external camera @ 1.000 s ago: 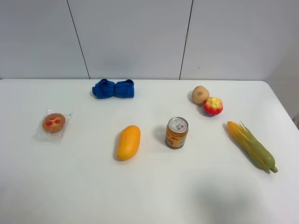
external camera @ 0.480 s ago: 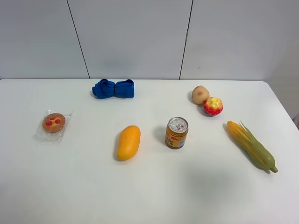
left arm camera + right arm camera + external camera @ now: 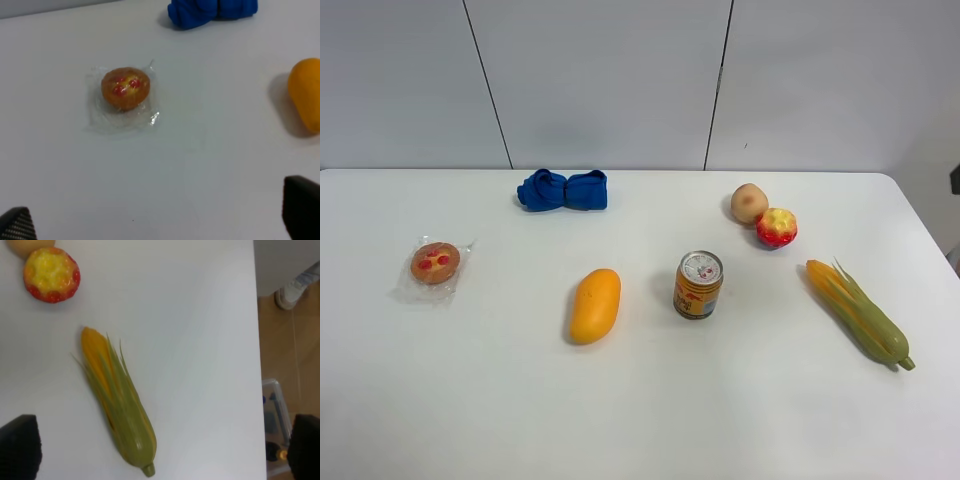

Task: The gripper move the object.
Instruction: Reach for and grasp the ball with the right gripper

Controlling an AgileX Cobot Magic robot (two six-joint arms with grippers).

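Observation:
The red toy fruit with a yellow dimpled top [image 3: 776, 227] sits at the back right of the white table [image 3: 640, 420], touching a tan-peach fruit [image 3: 749, 203]. It also shows in the right wrist view [image 3: 51, 274]. My right gripper [image 3: 161, 450] is open and empty, high above the corn cob [image 3: 120, 405] and apart from the red fruit. My left gripper [image 3: 160, 220] is open and empty, above the table near a wrapped muffin [image 3: 125, 89]. In the exterior view only a small dark piece [image 3: 955, 180] shows at the right edge.
An orange mango [image 3: 595, 305], a drink can [image 3: 699, 285], a corn cob [image 3: 858, 312], a blue cloth [image 3: 563, 190] and the wrapped muffin [image 3: 435, 263] lie spread over the table. The table's right edge [image 3: 256, 365] drops to the floor.
No object has moved. A faint shadow on the front right of the table has gone, and a small dark piece now shows at the right edge of the exterior view.

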